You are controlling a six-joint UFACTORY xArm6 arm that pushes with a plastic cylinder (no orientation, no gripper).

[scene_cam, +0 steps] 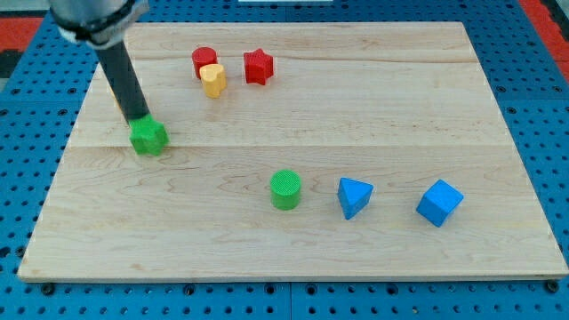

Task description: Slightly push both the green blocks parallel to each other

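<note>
A: Tool first. Where is my tip (140, 118)?

B: The rod comes down from the view's top left, slanting a little. My tip sits at the upper edge of the green star-shaped block (148, 137), touching it or just short of it; the gap cannot be made out. The tool is a plain rod, so nothing spreads or pinches.

A: Which way does that green block point?

B: It is lumpy and star-like, roughly as wide as tall. No clear long axis; its heading cannot be told.

A: And the second green one?

B: The green cylinder (285, 189) stands upright, ridged round face up, well apart from the star-shaped block, toward the view's right and bottom. Being round, it has no heading on the bench (462, 98).

A: Neighbours, taken from the green star-shaped block?

B: Toward the view's top and right is a cluster: a red cylinder (204, 60), a yellow block (212, 79) touching its lower right side, and a red star (258, 67) just beside them. Behind the rod a sliver of another yellow piece (115, 96) shows, shape hidden.

A: Anything between the two greens?

B: Bare wood. Beyond the green cylinder, farther right, a blue triangular block (354, 196) sits near it, then a blue cube (439, 202) farther still.
</note>
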